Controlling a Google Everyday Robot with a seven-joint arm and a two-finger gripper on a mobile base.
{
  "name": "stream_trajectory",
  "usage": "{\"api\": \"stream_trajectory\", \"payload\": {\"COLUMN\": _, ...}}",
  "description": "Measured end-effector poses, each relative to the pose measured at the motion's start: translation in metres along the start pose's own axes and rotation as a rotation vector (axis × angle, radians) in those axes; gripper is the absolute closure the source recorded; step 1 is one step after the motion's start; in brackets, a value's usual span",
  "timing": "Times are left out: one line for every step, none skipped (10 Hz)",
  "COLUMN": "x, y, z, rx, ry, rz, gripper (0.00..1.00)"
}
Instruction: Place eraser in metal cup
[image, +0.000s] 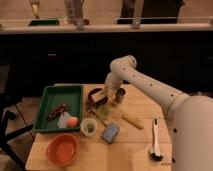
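Observation:
My gripper (107, 95) hangs low over the table's far middle, just left of the metal cup (120, 95), a small grey cylinder standing upright. A tan-faced block, the eraser (99, 96), shows right at the gripper's left side, over the dark red bowl (93, 93). I cannot tell whether the gripper holds it or whether it rests in the bowl. The arm (145, 85) reaches in from the right.
A pale green cup (103, 111) stands in front of the gripper. A white cup (89, 126), a blue-grey sponge (110, 132), a yellow piece (132, 121) and a white-handled brush (154, 139) lie nearer. A green tray (52, 95) and an orange bowl (62, 149) are at the left.

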Motion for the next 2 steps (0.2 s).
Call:
{"api": "stream_trajectory", "payload": {"x": 0.0052, "y": -0.0036, "z": -0.0028, "rx": 0.015, "ry": 0.005, "rz": 0.016, "gripper": 1.0}}
{"api": "stream_trajectory", "payload": {"x": 0.009, "y": -0.0065, "z": -0.0054, "rx": 0.028, "ry": 0.007, "rz": 0.028, "gripper": 1.0}}
